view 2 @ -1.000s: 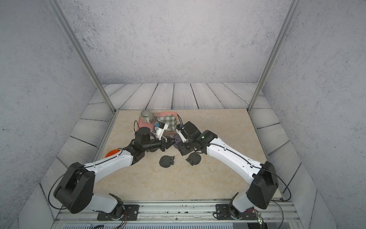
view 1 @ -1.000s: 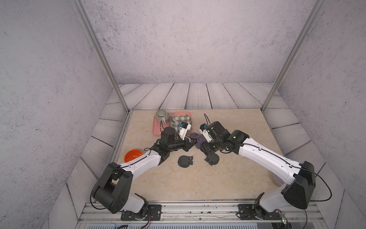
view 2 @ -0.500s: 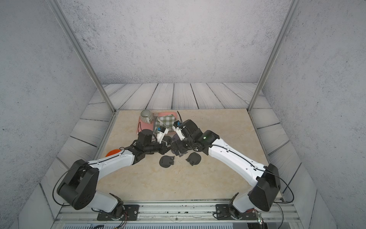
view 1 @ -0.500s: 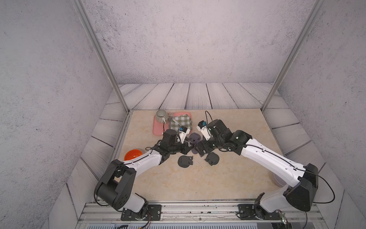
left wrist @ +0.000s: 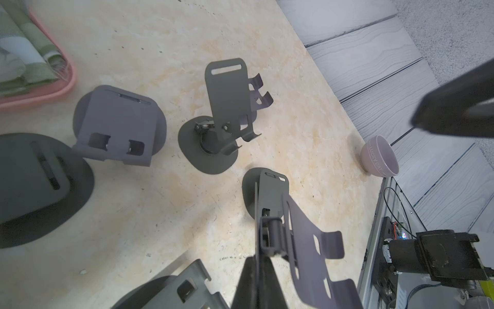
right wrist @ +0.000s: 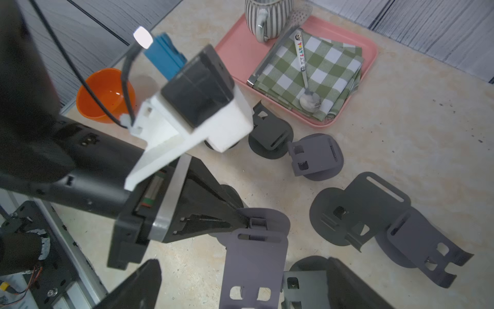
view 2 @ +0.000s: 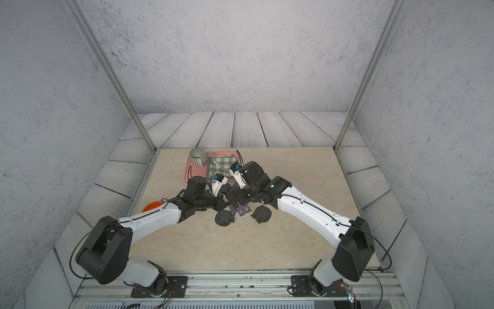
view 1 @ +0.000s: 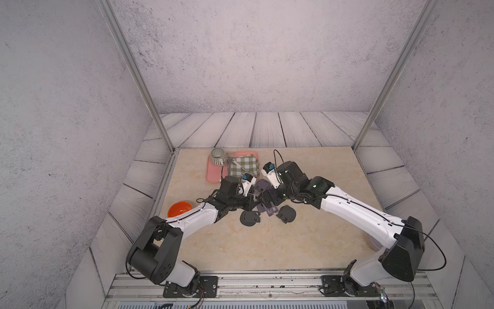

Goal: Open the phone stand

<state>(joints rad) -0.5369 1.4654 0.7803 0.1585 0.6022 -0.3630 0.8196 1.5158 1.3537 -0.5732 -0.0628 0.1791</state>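
I fear my right gripper, jaws spread wide round the thin, smooth grey stand mid-table, may knock the dark round-foot stands at 4 and 8 o'clock, or it may slip from my left gripper, clamped tight on it, toward the pink tray at 11.

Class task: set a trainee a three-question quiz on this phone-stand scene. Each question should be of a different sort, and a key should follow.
1. True or false: the left gripper is shut on a phone stand.
2. What lies on the green checked cloth in the pink tray? A) a spoon B) a fork C) a pen
3. Fill in: the right gripper is ___.
Key: 1 true; 2 A; 3 open.
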